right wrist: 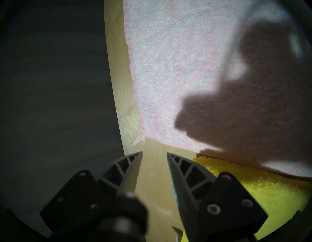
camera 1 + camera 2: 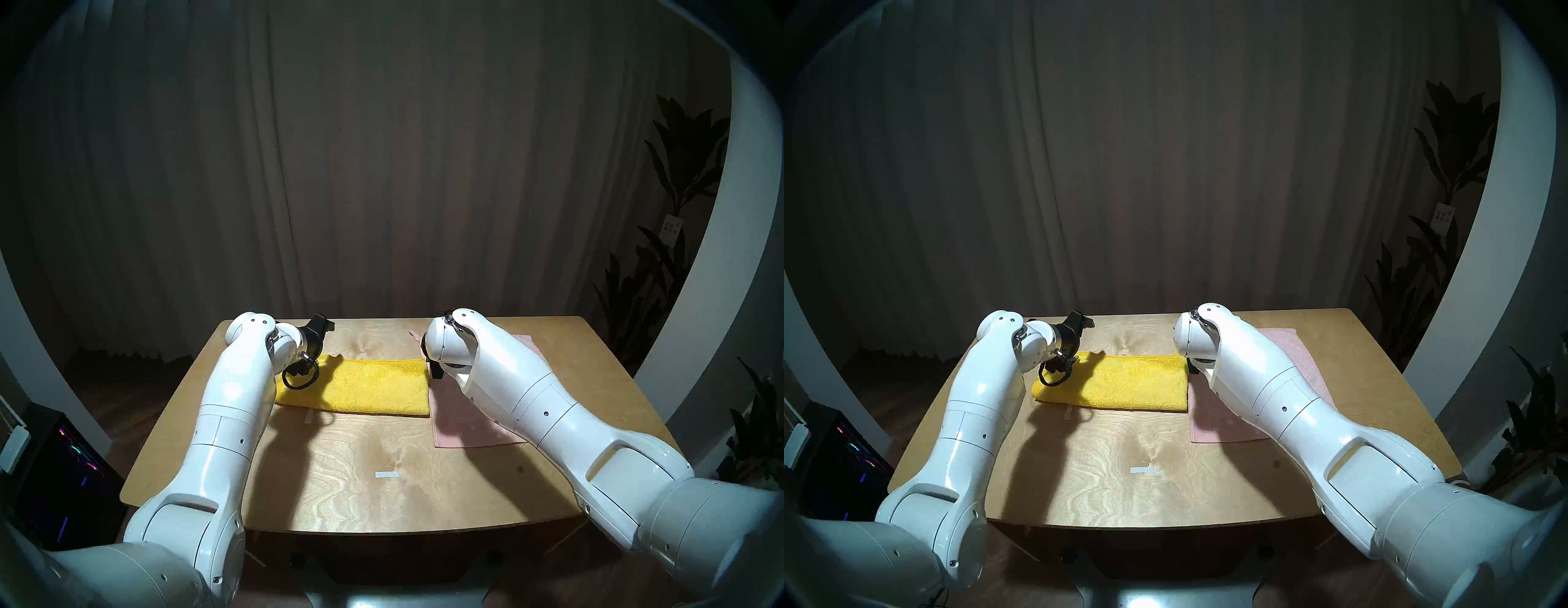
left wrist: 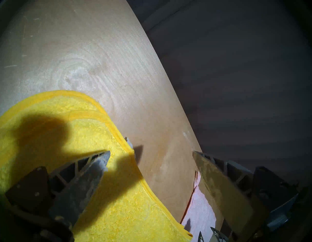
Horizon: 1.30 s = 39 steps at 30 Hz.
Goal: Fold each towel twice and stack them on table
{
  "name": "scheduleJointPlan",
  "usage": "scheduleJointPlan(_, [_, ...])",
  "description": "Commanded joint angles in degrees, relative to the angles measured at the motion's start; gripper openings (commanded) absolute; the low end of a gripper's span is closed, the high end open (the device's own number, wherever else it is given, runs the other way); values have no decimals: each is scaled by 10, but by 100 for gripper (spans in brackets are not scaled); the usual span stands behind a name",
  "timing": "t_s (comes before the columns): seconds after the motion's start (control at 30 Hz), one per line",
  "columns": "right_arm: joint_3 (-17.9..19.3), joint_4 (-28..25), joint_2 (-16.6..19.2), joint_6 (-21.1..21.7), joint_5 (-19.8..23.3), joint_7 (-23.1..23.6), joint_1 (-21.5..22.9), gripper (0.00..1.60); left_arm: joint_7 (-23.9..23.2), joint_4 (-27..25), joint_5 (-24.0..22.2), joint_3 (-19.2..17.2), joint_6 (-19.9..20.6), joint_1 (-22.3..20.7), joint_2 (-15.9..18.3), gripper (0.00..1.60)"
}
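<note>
The yellow towel (image 2: 360, 388) lay across the far middle of the table (image 2: 339, 479) as a long band, doubled over once as far as I could judge, with two hemmed edges lying one on the other along its far side in the left wrist view. Its right end touched, and seemed to lap slightly over, the pink towel (image 2: 462, 429), which was spread flat and unfolded on the right half of the table, mostly under the right arm. The left gripper (image 3: 151, 153) hung above the far left corner of the yellow towel with its fingers spread wide and nothing between them; one finger was over the terry, the other out over bare wood. The right gripper (image 1: 154, 154) sat low at the far right corner of the yellow towel, its fingers parted by a modest gap with only tabletop showing between the tips, so it held nothing either, though one finger was right against the yellow edge. From where I stood I took it that the first fold of the yellow towel was done and both hands had let go. What was left looked like most of the job: a second fold on the yellow one, both folds on the pink one, and then setting one on top of the other. A white tape strip (image 2: 387, 474) lay uncovered nearer the front.
</note>
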Motion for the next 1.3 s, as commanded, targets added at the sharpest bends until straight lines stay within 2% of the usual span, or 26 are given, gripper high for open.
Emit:
scheduleJointPlan(0.0, [19, -13, -8, 9, 3, 19, 35, 87, -30, -31, 11, 1, -6, -28, 7, 160])
scheduleJointPlan(0.07, [23, -24, 0, 12, 4, 21, 34, 100, -54, -58, 10, -3, -9, -17, 11, 160])
scheduleJointPlan(0.1, [24, -29, 4, 13, 4, 21, 34, 115, -65, -64, 11, -4, -9, -16, 13, 160])
scheduleJointPlan(0.13, [26, -35, 9, 15, 4, 21, 33, 117, -76, -71, 17, -1, -9, -15, 19, 160])
scheduleJointPlan(0.17, [27, -42, 13, 16, 4, 21, 31, 141, -88, -83, 22, 0, -9, -8, 24, 160])
scheduleJointPlan(0.2, [28, -50, 18, 19, 5, 20, 29, 152, -88, -81, 20, -3, -9, -10, 25, 160])
scheduleJointPlan(0.23, [28, -50, 18, 19, 5, 20, 29, 152, -88, -81, 20, -3, -9, -10, 25, 160])
scheduleJointPlan(0.27, [30, -60, 23, 19, 6, 19, 25, 160, -102, -94, 21, -5, -10, 1, 30, 160])
scheduleJointPlan(0.37, [31, -100, 41, 30, 13, 16, 5, 160, -122, -130, 19, -23, -11, 40, 45, 160])
scheduleJointPlan(0.5, [30, -123, 48, 42, 18, 21, -7, 160, -126, -154, 14, -37, -11, 71, 50, 160])
scheduleJointPlan(0.73, [31, -170, 76, 53, 22, 24, -33, 160, -133, -193, 21, -41, -5, 122, 59, 160])
scheduleJointPlan(0.93, [35, -221, 114, 64, 25, 23, -61, 160, -139, -229, 18, -55, -5, 171, 64, 160])
scheduleJointPlan(1.27, [38, -274, 163, 79, 30, 23, -101, 160, -149, -285, 9, -67, -5, 236, 62, 160])
